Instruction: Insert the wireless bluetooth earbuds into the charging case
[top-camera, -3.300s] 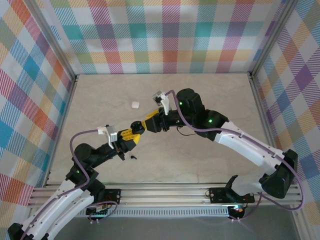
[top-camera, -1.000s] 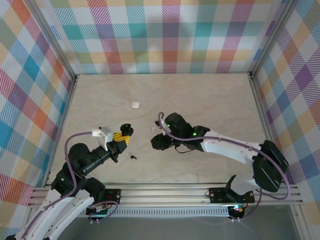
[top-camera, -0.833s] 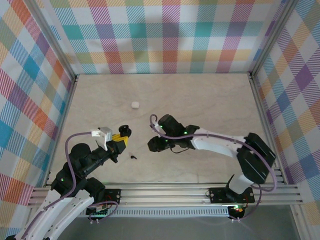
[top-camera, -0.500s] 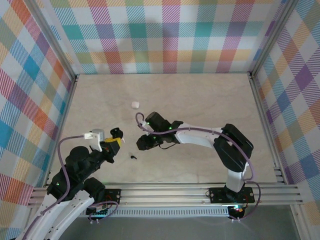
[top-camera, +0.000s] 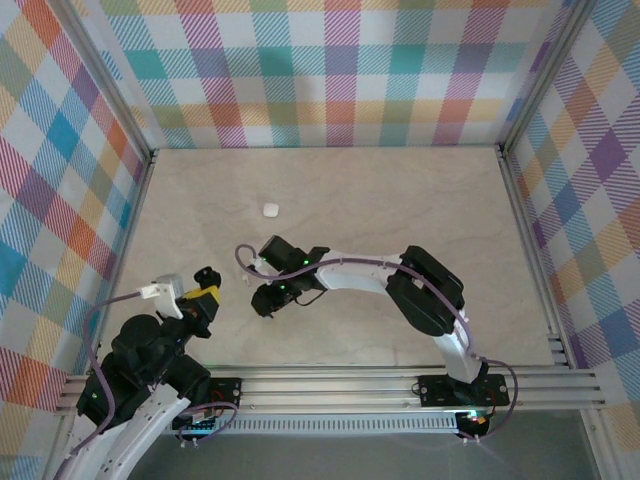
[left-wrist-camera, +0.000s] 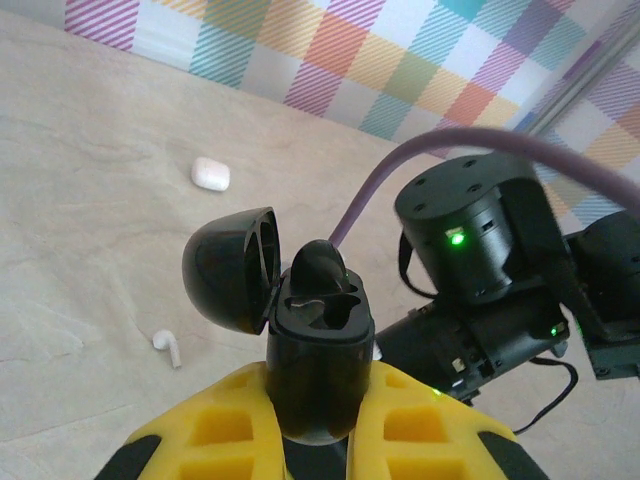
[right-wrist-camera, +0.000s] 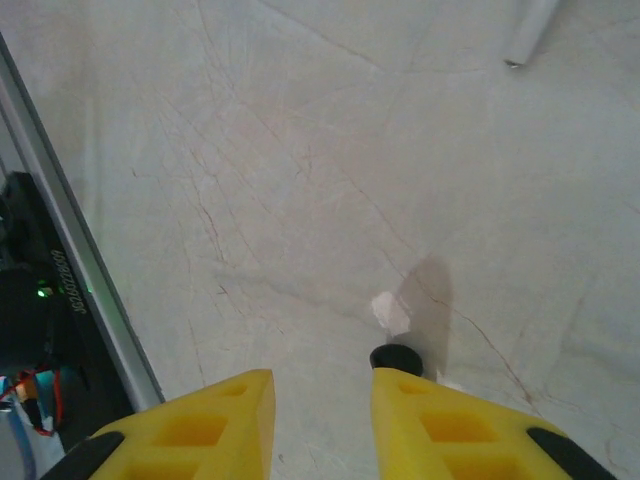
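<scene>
Gripping the black charging case (top-camera: 206, 276) in the top view, the left claw (top-camera: 200, 297) sits near the right claw (top-camera: 265, 300), which is low over the worktop (top-camera: 400, 200). Left wrist: the case stands upright with its lid open and a black earbud (left-wrist-camera: 318, 268) seated inside, while a white earbud (left-wrist-camera: 167, 347) lies on the worktop to its left. Right wrist: the claw's fingers are spread, with a loose black earbud (right-wrist-camera: 397, 357) just off one fingertip.

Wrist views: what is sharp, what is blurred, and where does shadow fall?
Right wrist view: table sharp, right fingers soft at the bottom edge, a faint shadow just beyond the black earbud. Left wrist view: case sharp, left fingers under it blurred.
</scene>
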